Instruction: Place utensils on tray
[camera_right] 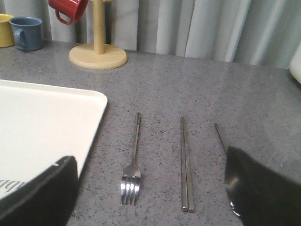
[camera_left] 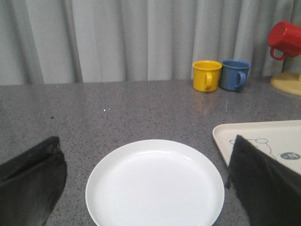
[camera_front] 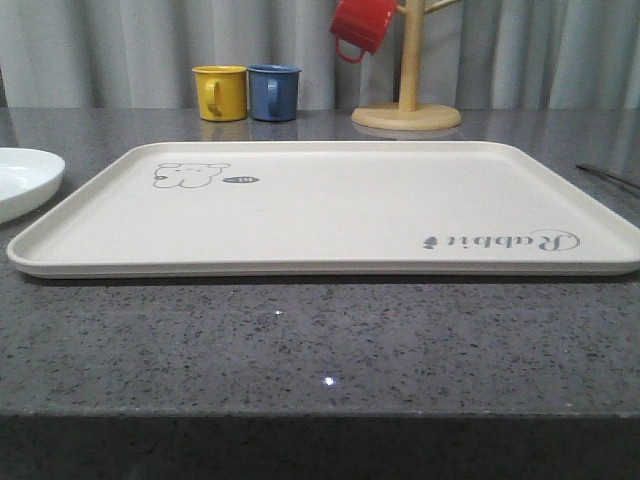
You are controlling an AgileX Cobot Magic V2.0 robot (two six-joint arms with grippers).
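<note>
Left gripper (camera_left: 141, 188) hangs spread wide above the plate (camera_left: 155, 186), left of the bare tray (camera_front: 330, 215). Off its right edge lie fork (camera_right: 134, 160), chopsticks (camera_right: 185, 165), spoon (camera_right: 221, 136), beneath the gaping right gripper (camera_right: 150, 193).

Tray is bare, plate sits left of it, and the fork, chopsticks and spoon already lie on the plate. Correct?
Not quite. The fork, chopsticks and spoon lie on the table right of the tray, per the right wrist view. The plate holds nothing.
</note>
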